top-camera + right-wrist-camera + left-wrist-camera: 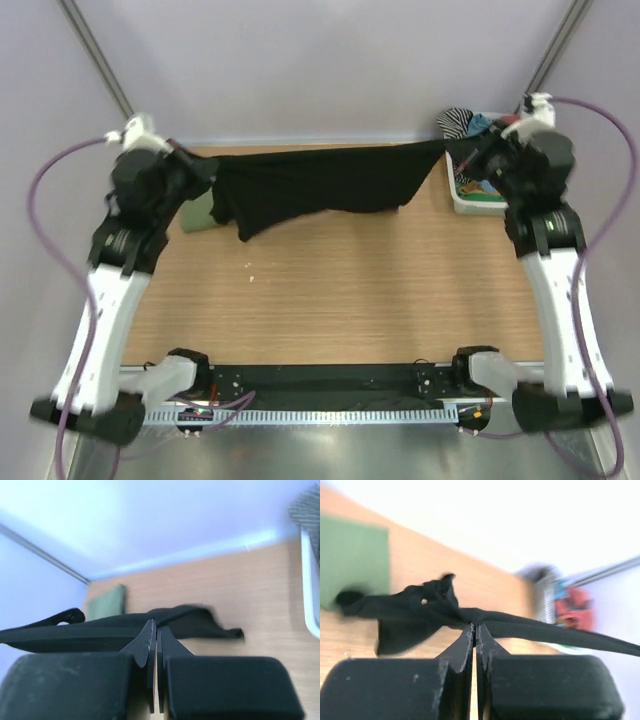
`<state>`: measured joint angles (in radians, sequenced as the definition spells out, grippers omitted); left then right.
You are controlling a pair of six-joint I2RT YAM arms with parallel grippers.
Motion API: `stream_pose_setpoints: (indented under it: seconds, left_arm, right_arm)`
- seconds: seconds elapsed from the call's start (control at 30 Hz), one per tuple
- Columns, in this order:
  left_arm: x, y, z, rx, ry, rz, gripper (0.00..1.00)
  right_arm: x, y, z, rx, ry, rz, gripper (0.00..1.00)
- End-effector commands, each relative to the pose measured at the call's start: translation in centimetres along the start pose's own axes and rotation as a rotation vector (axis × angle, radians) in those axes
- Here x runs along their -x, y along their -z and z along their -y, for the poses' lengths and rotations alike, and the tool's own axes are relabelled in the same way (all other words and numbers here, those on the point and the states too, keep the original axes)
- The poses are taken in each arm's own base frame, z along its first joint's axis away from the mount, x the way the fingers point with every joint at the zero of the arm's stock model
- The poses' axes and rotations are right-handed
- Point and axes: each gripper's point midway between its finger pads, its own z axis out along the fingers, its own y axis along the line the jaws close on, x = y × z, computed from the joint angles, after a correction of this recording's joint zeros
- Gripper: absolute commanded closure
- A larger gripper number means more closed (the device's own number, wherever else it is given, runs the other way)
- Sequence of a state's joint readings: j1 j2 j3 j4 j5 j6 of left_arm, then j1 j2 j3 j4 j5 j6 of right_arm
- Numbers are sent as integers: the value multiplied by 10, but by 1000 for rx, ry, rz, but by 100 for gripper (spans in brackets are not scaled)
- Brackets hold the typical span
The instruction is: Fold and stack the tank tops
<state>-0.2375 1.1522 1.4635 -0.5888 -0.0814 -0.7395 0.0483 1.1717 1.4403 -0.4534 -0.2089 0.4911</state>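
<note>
The black tank top point(320, 185) hangs stretched in the air across the far side of the table, held at both ends. My left gripper point(212, 175) is shut on its left end, where the cloth bunches at the fingertips point(476, 625) and a loose part point(410, 615) droops. My right gripper point(450, 150) is shut on the right end, the fabric point(190, 620) pinched at its tips point(156, 624). The olive green tank top point(197, 215) lies folded flat at the table's far left, below the left arm, and shows in both wrist views point(352, 560) point(106, 601).
A white bin point(465, 200) at the far right corner holds a striped garment point(460, 122) and red and teal cloth point(572, 607). The wall runs just behind the table's far edge. Bare wood point(330, 290) lies between the hanging top and the arm bases.
</note>
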Motion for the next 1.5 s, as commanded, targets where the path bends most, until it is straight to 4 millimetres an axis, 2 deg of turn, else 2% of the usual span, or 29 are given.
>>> stream_pose_setpoints:
  seconds: [0.0, 0.07, 0.1, 0.2, 0.3, 0.4, 0.47, 0.5, 0.6, 0.67, 0.73, 0.77, 0.83, 0.87, 0.93, 0.97, 1.03, 1.07, 1.1, 1.13, 1.17, 1.23, 1.27, 1.3, 1.33, 1.37, 1.4, 1.43, 1.47]
  left_arm:
    - [32, 83, 11, -118, -9, 184, 100]
    - [35, 112, 7, -153, -2, 247, 100]
    - [41, 141, 9, -195, 4, 302, 100]
    - [44, 185, 11, -275, 23, 372, 100]
    - [47, 212, 14, -330, 40, 411, 100]
    - [47, 211, 12, -318, 51, 415, 100]
    - [42, 196, 11, -299, 75, 378, 100]
    - [34, 171, 8, -262, 85, 324, 100]
    - [5, 119, 2, -200, 101, 175, 100]
    - [-16, 72, -9, -128, 101, 85, 100]
    - [-44, 20, -28, -54, 100, 15, 100]
    - [-54, 2, -36, -28, 98, -9, 100]
    - [-76, -35, -47, -1, 96, -61, 100]
    - [-100, -65, -61, 49, 90, -127, 100]
    - [-115, -99, -64, 51, 88, -167, 100]
    - [-140, -128, -82, 102, 82, -226, 100]
    - [-143, -157, -76, 76, 81, -236, 100]
    - [-150, -171, -79, 85, 75, -256, 100]
    - [-156, -193, -81, 92, 71, -264, 100]
    - [-158, -205, -82, 95, 70, -263, 100]
    - [-158, -214, -83, 98, 67, -261, 100]
    - [-157, -240, -83, 106, 65, -249, 100]
    - [-141, -250, -70, 76, 53, -218, 100]
    - [-155, -262, -78, 95, 48, -254, 95]
    - [-155, -268, -76, 92, 41, -264, 80]
    - [-159, -272, -75, 87, 30, -293, 57]
    - [-152, -272, -67, 94, 20, -317, 31]
    - [-153, -274, -69, 112, 13, -333, 26]
    - [-148, -270, -68, 119, 10, -323, 20]
  right_arm:
    - [31, 82, -47, 172, 90, 202, 99]
    - [28, 108, -54, 206, 107, 239, 99]
    - [25, 132, -58, 226, 111, 274, 99]
    - [17, 168, -68, 279, 121, 311, 99]
    - [13, 197, -76, 312, 120, 336, 99]
    - [17, 211, -74, 282, 118, 359, 99]
    - [22, 205, -56, 169, 95, 364, 99]
    - [21, 196, -46, 117, 89, 344, 99]
    - [-1, 141, -5, -51, 60, 191, 99]
    - [-28, 93, 24, -123, 35, 77, 99]
    - [-47, 50, 50, -185, 8, 13, 99]
    - [-66, 32, 66, -220, -7, -34, 99]
    - [-75, 2, 79, -234, -29, -41, 99]
    - [-99, -25, 100, -281, -45, -116, 99]
    - [-106, -58, 112, -288, -65, -124, 99]
    - [-123, -83, 127, -315, -76, -172, 99]
    - [-130, -112, 139, -324, -93, -185, 99]
    - [-120, -126, 137, -317, -97, -171, 99]
    - [-141, -145, 155, -348, -110, -225, 99]
    - [-141, -156, 157, -347, -113, -225, 99]
    - [-130, -170, 157, -345, -111, -201, 99]
    - [-142, -193, 171, -369, -123, -223, 99]
    - [-127, -204, 169, -360, -123, -193, 99]
    - [-125, -210, 172, -373, -125, -190, 99]
    - [-135, -216, 180, -395, -134, -215, 87]
    - [-124, -221, 177, -386, -137, -197, 73]
    - [-120, -221, 186, -437, -132, -171, 58]
    - [-117, -216, 187, -456, -137, -160, 28]
    - [-114, -212, 186, -461, -138, -149, 23]
